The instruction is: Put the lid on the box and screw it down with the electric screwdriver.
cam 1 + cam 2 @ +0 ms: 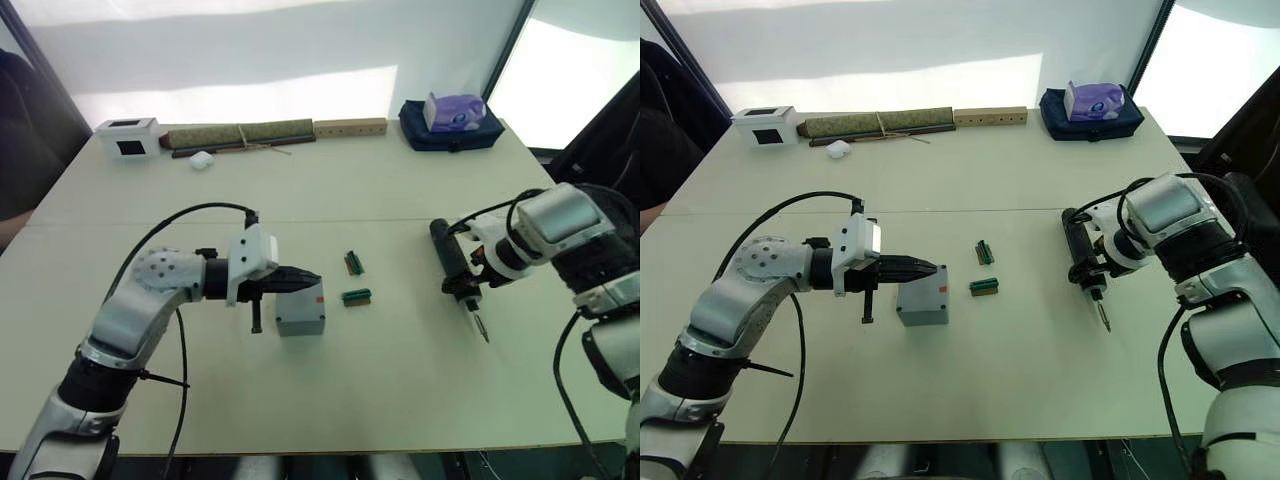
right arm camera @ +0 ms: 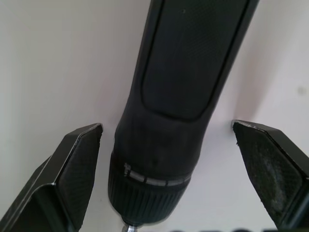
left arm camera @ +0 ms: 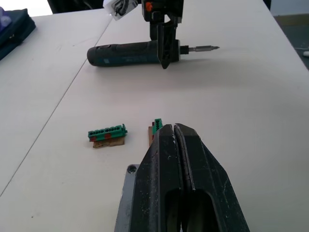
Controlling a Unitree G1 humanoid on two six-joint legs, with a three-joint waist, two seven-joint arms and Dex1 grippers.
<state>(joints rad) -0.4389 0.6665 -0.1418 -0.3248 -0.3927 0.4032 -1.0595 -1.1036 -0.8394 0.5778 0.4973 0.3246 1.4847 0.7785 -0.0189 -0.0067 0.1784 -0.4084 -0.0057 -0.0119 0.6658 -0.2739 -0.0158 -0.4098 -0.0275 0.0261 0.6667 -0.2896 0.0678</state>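
Observation:
The grey box point(image 1: 300, 316), with a small red mark on its side, stands on the table left of centre. My left gripper point(image 1: 312, 279) is shut and lies over its top, fingers pressed together with nothing between them. Under the fingers point(image 3: 186, 164) a grey top with a corner hole shows; I cannot tell whether it is the lid. The black electric screwdriver point(image 1: 448, 255) lies flat on the right, its bit pointing toward me. My right gripper point(image 2: 166, 128) is open and straddles the tool's front end, each finger apart from it.
Two small green circuit pieces point(image 1: 354, 263) point(image 1: 357, 296) lie between the box and the screwdriver. Along the far edge are a white box with a dark window point(image 1: 128, 137), a rolled mat point(image 1: 240, 134), a wooden strip point(image 1: 350, 127) and a blue bag point(image 1: 452, 135).

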